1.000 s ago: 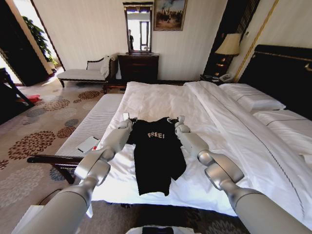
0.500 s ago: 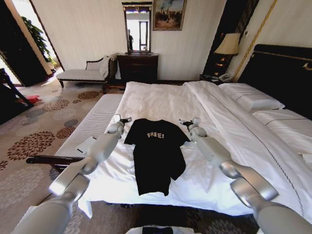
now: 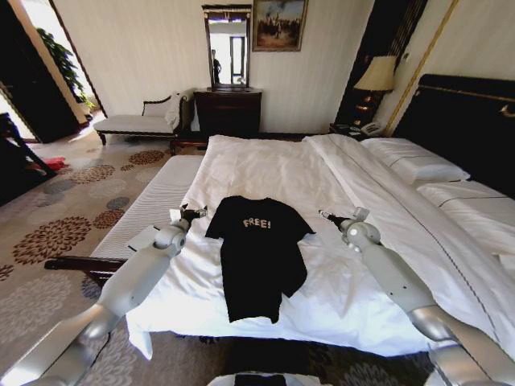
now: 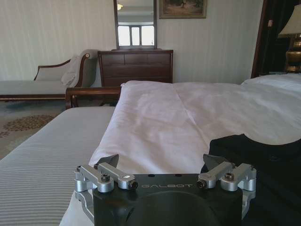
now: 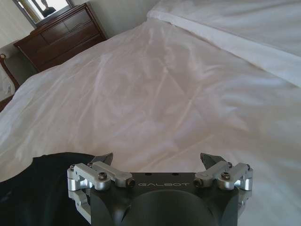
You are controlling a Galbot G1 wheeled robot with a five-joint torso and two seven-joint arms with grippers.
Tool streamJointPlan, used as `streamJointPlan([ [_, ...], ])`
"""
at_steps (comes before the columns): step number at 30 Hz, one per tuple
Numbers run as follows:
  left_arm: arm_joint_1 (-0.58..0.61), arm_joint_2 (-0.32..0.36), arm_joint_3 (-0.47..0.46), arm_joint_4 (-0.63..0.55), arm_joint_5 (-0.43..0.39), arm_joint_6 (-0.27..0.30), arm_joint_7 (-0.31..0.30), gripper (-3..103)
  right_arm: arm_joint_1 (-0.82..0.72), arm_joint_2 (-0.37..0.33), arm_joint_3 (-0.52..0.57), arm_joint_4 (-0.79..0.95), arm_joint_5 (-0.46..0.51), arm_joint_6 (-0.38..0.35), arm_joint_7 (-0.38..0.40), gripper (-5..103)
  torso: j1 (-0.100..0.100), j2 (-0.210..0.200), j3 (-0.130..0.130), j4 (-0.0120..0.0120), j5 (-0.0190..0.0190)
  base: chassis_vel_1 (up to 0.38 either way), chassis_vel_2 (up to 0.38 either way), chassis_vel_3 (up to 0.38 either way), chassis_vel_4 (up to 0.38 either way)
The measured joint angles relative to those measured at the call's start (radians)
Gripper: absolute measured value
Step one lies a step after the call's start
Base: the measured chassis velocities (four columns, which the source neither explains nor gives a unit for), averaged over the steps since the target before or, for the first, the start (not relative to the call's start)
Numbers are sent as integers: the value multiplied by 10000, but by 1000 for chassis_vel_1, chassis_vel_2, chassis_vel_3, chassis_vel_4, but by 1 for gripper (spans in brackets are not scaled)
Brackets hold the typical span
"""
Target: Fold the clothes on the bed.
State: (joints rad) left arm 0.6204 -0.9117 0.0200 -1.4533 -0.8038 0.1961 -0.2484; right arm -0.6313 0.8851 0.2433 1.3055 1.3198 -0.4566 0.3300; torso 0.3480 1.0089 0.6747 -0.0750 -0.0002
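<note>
The clothes, a black T-shirt with pale "FREE!" lettering, lie flat and face-up on the white sheet of the bed, collar pointing away from me. My left gripper hovers open just off the shirt's left sleeve, near the mattress edge. My right gripper is open a little beyond the right sleeve. In the left wrist view the open gripper has the black T-shirt beside it. From the right wrist, the open gripper has the T-shirt's edge off to one side.
A white-striped bench runs along the bed's left side with a small white item on it. Pillows and the dark headboard lie to the right. A chaise, dresser and lamp stand by the far wall.
Both grippers were at the shirt's shoulders a second ago. They have let go and swung outward, left going left and right going right. The shirt now lies spread with sleeves out.
</note>
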Motion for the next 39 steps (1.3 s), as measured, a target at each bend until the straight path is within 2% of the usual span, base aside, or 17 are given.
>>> streamJointPlan([
  [3,590,418,-278,-631,-11,-121,121,100,-505,-13,665,481,784,-621,351,100,0,0,1,-1,3,0,0,0,0],
  [4,590,418,-278,-631,-11,-121,121,100,-505,-13,665,481,784,-621,351,100,0,0,1,-1,3,0,0,0,0],
  [8,1101,552,-544,-1223,22,-166,108,100,-1150,49,1372,958,1404,-1352,685,100,2,0,2,-5,0,0,0,0,0],
  [19,1671,468,-790,-1633,52,-159,-134,100,-1316,667,1452,928,1366,-1473,570,100,4,-1,3,-2,3,0,0,0,0],
  [26,1856,549,-987,-1725,23,-131,-209,100,-966,1136,1260,828,1396,-1467,877,100,4,-1,4,-2,2,0,0,0,0],
  [32,1887,578,-1079,-1682,1,-125,-229,100,-785,1501,1205,719,1510,-1763,1354,100,4,-2,3,-4,3,0,0,0,0],
  [38,1958,591,-1084,-1707,-18,-111,-230,100,-612,1749,1141,511,1472,-1771,1382,103,4,-2,3,-2,1,0,0,0,0],
  [39,1960,590,-1084,-1707,-19,-110,-230,100,-578,1798,1128,476,1460,-1772,1385,99,4,-2,3,-4,1,0,0,0,0],
])
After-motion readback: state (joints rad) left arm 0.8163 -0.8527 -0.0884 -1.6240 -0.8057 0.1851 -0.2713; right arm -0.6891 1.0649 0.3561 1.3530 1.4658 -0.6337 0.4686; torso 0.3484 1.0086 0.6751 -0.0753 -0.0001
